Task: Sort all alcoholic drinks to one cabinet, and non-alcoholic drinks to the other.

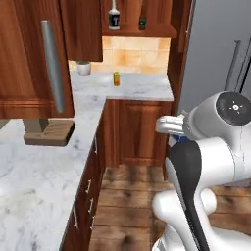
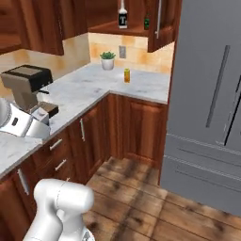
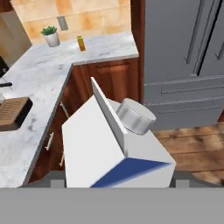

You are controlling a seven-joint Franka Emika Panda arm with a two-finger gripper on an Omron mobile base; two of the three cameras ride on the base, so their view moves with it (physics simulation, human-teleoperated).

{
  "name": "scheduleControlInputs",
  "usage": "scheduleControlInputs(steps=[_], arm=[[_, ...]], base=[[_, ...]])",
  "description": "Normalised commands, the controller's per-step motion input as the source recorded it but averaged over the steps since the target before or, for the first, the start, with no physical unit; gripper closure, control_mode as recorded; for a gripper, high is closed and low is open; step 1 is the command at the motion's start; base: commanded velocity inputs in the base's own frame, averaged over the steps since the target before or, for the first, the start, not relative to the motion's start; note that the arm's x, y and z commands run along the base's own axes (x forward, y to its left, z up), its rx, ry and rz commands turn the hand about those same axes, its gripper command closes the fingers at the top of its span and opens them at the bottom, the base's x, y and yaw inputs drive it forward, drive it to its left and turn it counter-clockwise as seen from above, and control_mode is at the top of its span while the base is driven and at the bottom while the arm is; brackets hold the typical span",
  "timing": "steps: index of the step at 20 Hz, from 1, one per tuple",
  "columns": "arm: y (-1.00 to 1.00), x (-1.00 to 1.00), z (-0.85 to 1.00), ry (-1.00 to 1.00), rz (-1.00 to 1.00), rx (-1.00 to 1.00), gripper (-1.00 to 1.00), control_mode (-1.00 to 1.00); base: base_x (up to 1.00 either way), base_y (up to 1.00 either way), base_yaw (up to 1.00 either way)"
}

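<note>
Milk carton, white with a blue band and a grey round cap, sits closest in the hand view, at 6 o'clock, with its gable ridge pointing to 11 o'clock. It sits between the hand's fingers, whose tips are hidden under it, so the hand holds the carton, its fingers spread to the carton's width. No writing can be read on the carton.

Going left to right in the left base view: one cabinet door with a long silver bar handle hangs at 10 o'clock. The brown base of the coffee machine rests on the marble worktop below it, the machine's top hidden by the door. One potted plant stands at the back of the worktop, at 11 o'clock. One juice carton, yellow-orange, stands alone on the worktop at 12 o'clock, well apart from the plant. Its print is too small to read.

Above it, an open cabinet shelf carries two bottles. One clear bottle has a black label with a white "T". One beer bottle, with a green label, stands to its right, apart from it. Its label lettering cannot be read.

One grey fridge fills 1 to 3 o'clock.

In the right base view, one coffee machine stands on the worktop at 9 o'clock.
</note>
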Motion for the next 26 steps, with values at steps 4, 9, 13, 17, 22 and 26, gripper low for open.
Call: scheduleControlInputs(steps=[4,9,13,17,22,26], arm=[[0.0,0.0,0.0,0.0,0.0,0.0,1.0,1.0],[0.0,0.0,0.0,0.0,0.0,0.0,1.0,1.0],[0.0,0.0,0.0,0.0,0.0,0.0,1.0,1.0],[0.0,0.0,0.0,0.0,0.0,0.0,1.0,1.0],[0.0,0.0,0.0,0.0,0.0,0.0,1.0,1.0],[0.0,0.0,0.0,0.0,0.0,0.0,1.0,1.0]], base=[[-0.58,-0.27,0.85],[-0.32,-0.2,0.88],[-0.26,-0.21,0.88],[-0.23,-0.26,0.85],[0.06,-0.59,0.62],[0.15,-1.0,0.2]])
